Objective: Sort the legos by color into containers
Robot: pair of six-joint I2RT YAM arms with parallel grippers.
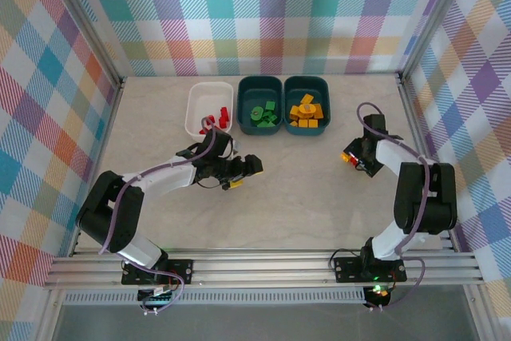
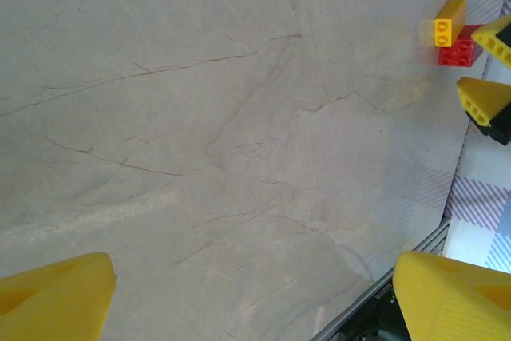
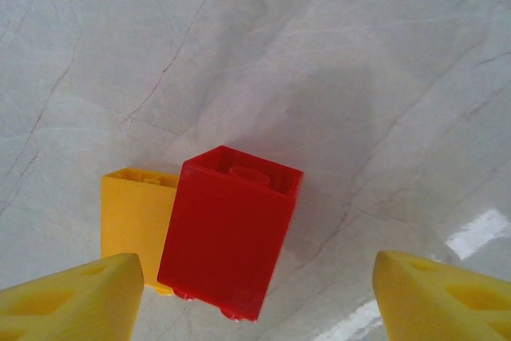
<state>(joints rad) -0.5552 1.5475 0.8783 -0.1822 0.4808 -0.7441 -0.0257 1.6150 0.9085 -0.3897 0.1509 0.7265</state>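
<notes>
Pincer on the right arm [image 3: 257, 269] hangs released, its yellow fingers spread wide just above the marbled grey tabletop [image 3: 335, 53]. The left arm's pincer [image 2: 255, 285] is open too, and empty.

Along the far edge stand three tubs. A white rounded plastic tub [image 1: 198, 101] holds red bricks, a dark teal plastic tub [image 1: 260, 79] holds green ones, and a second dark teal tub [image 1: 307, 79] holds yellow-orange ones.

Two bricks lie unsorted. A small red plastic brick [image 3: 231, 237] sits between the right fingers, nearer the one on the view's left, with its long axis running away from the wrist. A small yellow-orange plastic brick [image 3: 132, 209] sits against its left flank, straight ahead of that finger.

The right arm is much the nearer. Closing from here would probably catch both bricks, so a small sideways shift seems wise.
</notes>
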